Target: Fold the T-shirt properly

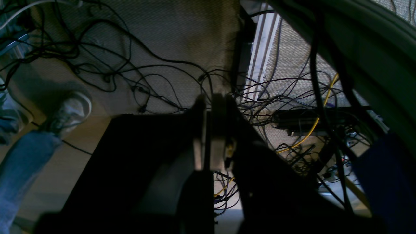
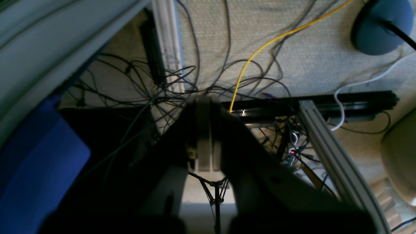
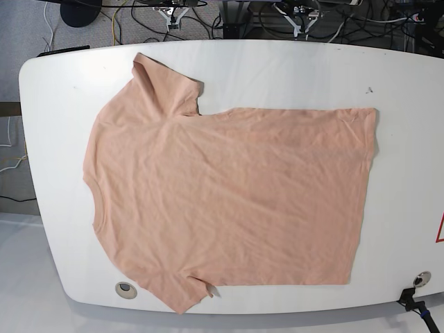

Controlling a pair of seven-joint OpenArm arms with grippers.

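Base view: T-shirt (image 3: 229, 201) flat, unfolded, filling white table (image 3: 291, 66); left gripper (image 1: 208, 130) and right gripper (image 2: 204, 133) closed, empty, off-table—suggest pinching both frame-left sleeves first.

1 T-shirt (image 3: 229, 201), 1 table (image 3: 402, 76), 2 end effectors (image 1: 209, 130) (image 2: 204, 133)

White counter (image 3: 277, 66) with rounded corners; a small dark speck (image 3: 369, 89) near its far edge, a round grommet hole (image 3: 125, 289) at one near corner and another (image 3: 421, 279) at the opposite near corner. Carpeted floor (image 1: 169, 35) beneath carries a dense tangle of black cables (image 1: 146, 84) and one yellow cable (image 2: 260, 48). Aluminium frame rail (image 2: 328, 156) runs diagonally. Blue round base (image 2: 380, 26) stands on the carpet. A grey shoe (image 1: 70, 112) and a jeans leg (image 1: 22, 162) are visible at the left wrist view's edge
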